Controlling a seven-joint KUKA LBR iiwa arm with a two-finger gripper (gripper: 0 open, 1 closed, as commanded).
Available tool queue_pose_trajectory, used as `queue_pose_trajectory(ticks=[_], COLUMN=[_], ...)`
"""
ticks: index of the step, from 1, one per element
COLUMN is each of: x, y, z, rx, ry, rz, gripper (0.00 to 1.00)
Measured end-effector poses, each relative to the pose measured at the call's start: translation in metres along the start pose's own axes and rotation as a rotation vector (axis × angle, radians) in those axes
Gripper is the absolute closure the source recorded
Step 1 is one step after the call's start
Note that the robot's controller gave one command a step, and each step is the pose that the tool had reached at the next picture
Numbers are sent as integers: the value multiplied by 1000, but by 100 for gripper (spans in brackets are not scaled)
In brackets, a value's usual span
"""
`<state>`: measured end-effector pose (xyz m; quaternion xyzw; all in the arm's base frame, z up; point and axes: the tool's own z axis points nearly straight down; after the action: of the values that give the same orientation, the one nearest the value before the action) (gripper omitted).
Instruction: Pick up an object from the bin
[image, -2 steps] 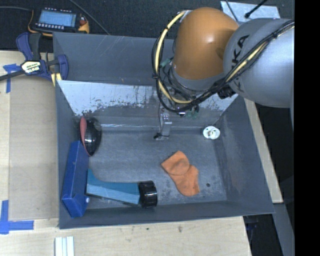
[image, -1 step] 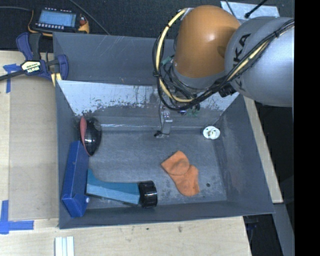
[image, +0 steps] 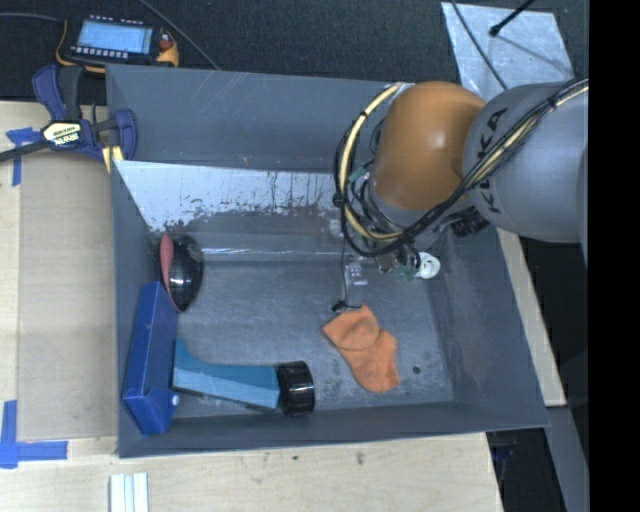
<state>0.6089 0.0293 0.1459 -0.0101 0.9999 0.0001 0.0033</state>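
Observation:
My gripper (image: 352, 292) hangs down from under the orange-covered wrist into the middle of the bin, its slim fingertips close together just above the upper left edge of an orange crumpled cloth (image: 364, 347). Nothing shows between the fingers, and their state is unclear from this angle. The cloth lies flat on the bin floor, right of centre.
A light blue bottle with a black cap (image: 245, 386) lies along the front wall. A dark blue flat box (image: 148, 360) leans against the left wall. A black and red oval object (image: 180, 268) rests at the left, further back.

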Motion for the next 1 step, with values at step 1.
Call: queue_pose_trajectory(ticks=[1], x=[9], y=[43], z=[9], rx=[1], ry=[3], rz=[-105], gripper=[0])
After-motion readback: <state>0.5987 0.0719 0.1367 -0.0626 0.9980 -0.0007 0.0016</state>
